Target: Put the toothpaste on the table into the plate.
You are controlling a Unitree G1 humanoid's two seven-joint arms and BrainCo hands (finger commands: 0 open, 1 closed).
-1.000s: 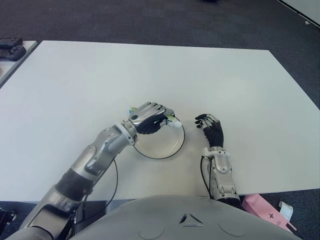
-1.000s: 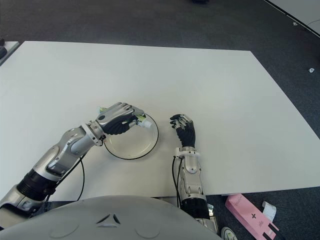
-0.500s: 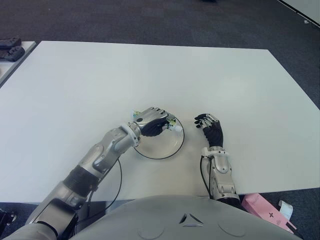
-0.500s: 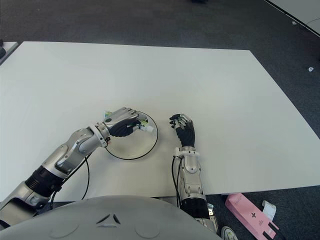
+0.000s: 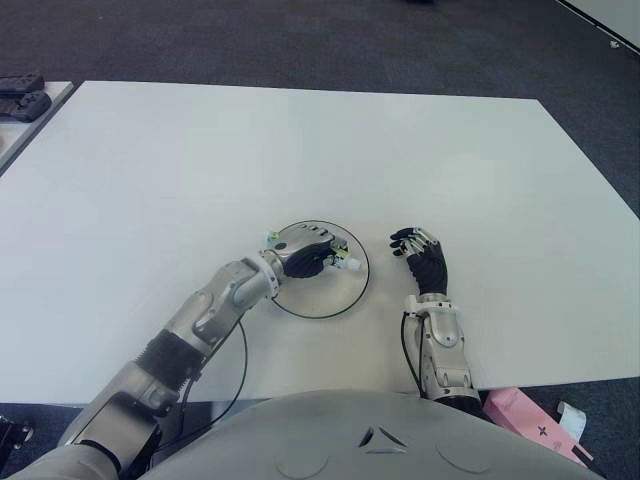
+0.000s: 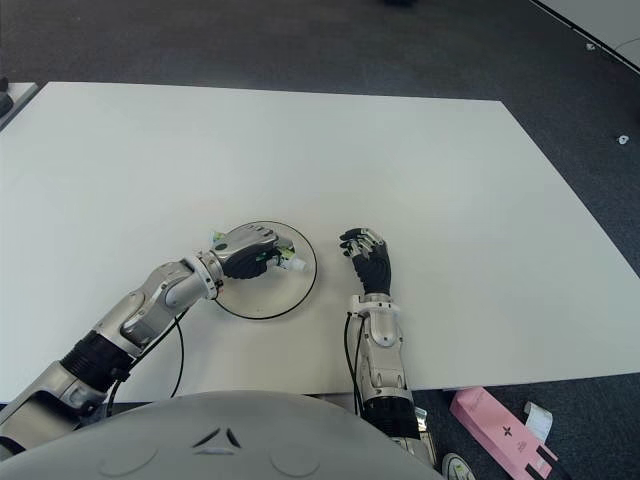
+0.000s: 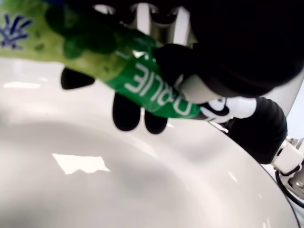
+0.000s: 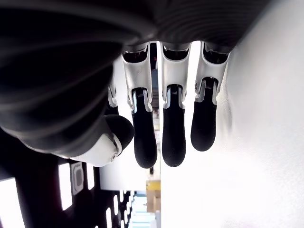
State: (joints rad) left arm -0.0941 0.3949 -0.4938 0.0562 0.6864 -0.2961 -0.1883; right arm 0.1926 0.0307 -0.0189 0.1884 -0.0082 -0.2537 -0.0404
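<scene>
Bare table (image 5: 300,150) all around, right hand (image 5: 422,258) beside plate (image 5: 352,295)

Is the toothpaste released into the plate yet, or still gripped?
Still gripped: left hand fingers wrap the toothpaste just above the plate.

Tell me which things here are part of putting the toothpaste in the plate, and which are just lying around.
Part of the job:
toothpaste, gripped in the left hand
plate, right under that hand
table

Just lying around:
right hand, idle to the right of the plate, holding nothing
pink box off the table's near right corner
dark gadgets at far left
</scene>
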